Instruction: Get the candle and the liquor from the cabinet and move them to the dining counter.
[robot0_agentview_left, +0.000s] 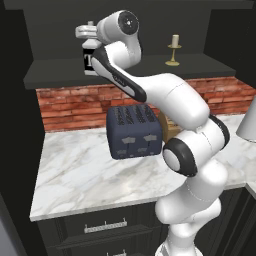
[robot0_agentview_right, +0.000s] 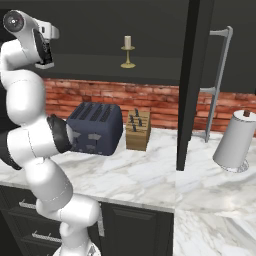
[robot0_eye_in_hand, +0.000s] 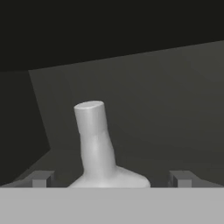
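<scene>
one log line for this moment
phase: reaching for liquor | gripper: open, straddling its neck, no grip | candle: on cabinet shelf | toaster: on worktop

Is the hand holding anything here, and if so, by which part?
Nothing is held. The open hand flanks the liquor bottle neck, fingers apart from it.

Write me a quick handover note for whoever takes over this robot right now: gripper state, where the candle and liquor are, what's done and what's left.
Gripper: open, holding nothing, up at the cabinet shelf, fingertips on either side of the liquor neck.
Liquor: upright on the shelf at its left, partly behind the arm.
Candle: upright on the same shelf, further right, untouched.
Done: the cabinet door is open and the arm has reached the bottle.
Left: close on the liquor, carry it to the dining counter, then come back for the candle.
</scene>
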